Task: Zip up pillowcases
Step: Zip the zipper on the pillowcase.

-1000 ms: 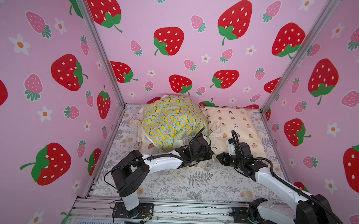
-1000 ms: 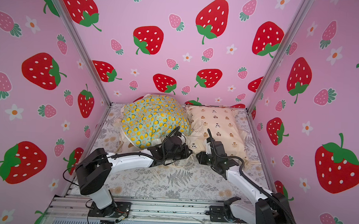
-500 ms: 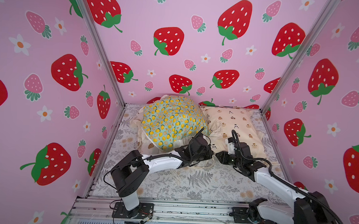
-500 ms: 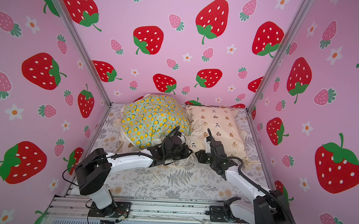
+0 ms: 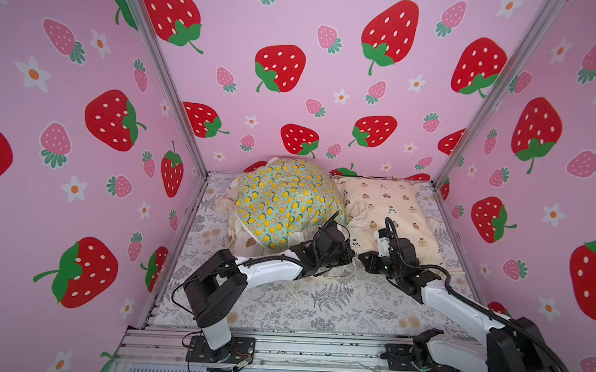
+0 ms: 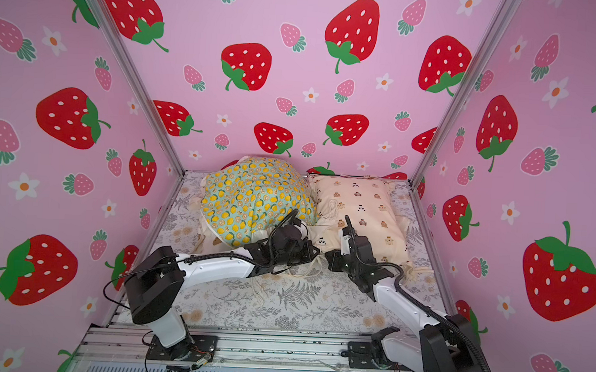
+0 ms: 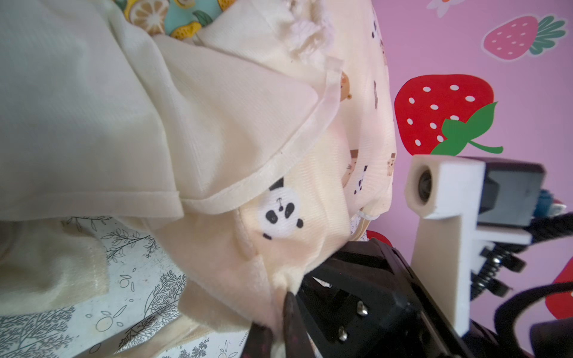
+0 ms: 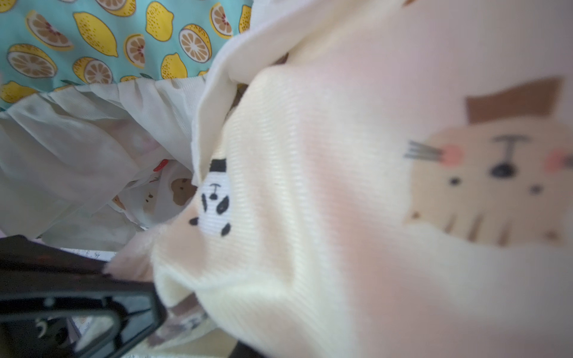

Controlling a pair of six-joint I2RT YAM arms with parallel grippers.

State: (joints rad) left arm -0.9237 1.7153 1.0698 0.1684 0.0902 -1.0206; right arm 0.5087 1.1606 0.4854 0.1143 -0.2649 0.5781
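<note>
Beside lemon pillowcase (image 5: 285, 196): cream bear pillowcase (image 5: 390, 205), puffy, ruffled, near corner bunched.

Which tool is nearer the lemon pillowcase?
Left. The left tool sits close beside the lemon pillowcase, pinching a corner of the bear pillowcase. The right tool is farther, just beyond it at that corner.

walls (image 5: 330, 73): pink, strawberry print | floor sheet (image 5: 353, 308): grey fern print | light: even
</note>
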